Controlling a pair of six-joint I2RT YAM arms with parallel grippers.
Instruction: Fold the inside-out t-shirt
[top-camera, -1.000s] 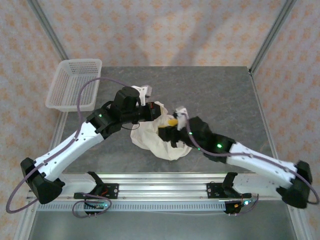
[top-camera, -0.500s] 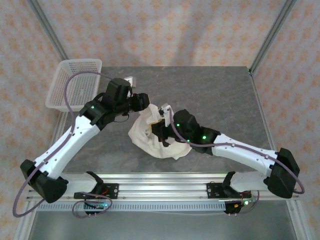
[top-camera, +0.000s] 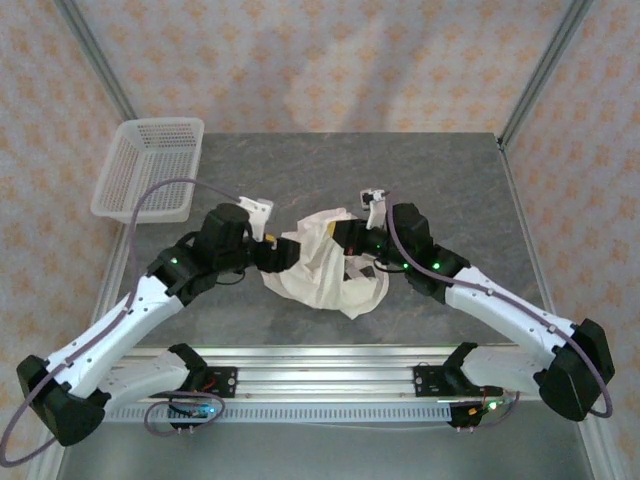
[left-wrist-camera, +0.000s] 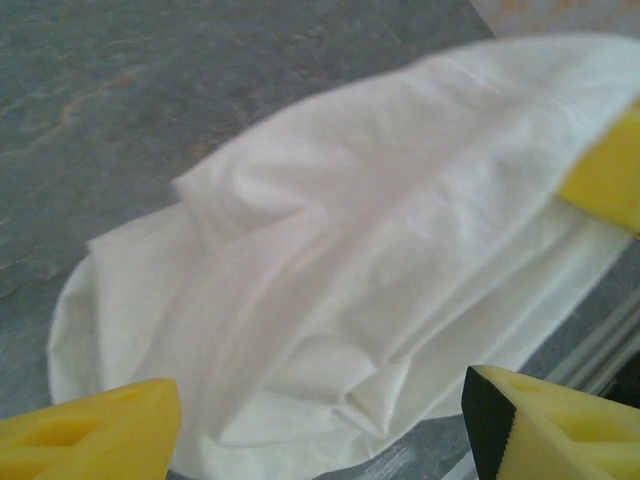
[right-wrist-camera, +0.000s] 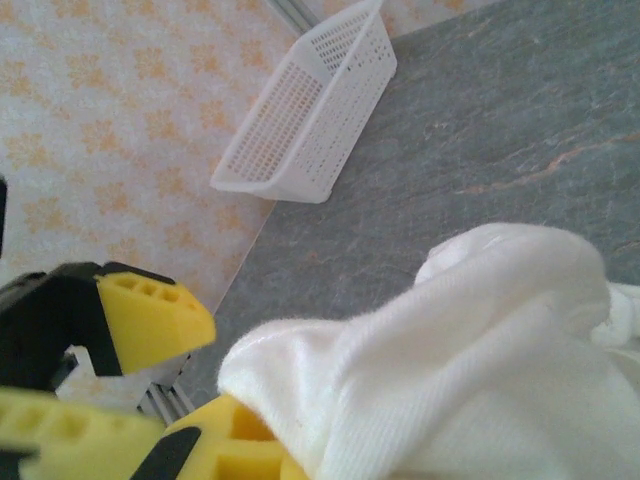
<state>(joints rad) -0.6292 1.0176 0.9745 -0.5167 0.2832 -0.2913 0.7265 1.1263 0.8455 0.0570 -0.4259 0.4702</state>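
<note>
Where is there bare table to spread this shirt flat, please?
Free: grey tabletop along the far edge, right of the white plastic mesh basket. Crowded: the middle, left gripper and right gripper at the crumpled off-white cloth t-shirt.

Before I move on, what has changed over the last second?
The left gripper let go of the t-shirt, opened, and swung nearer, to its left edge. The right gripper closed on the cloth's far side and drew back to the right with it. The t-shirt remains bunched mid-table; the basket has not moved.
</note>
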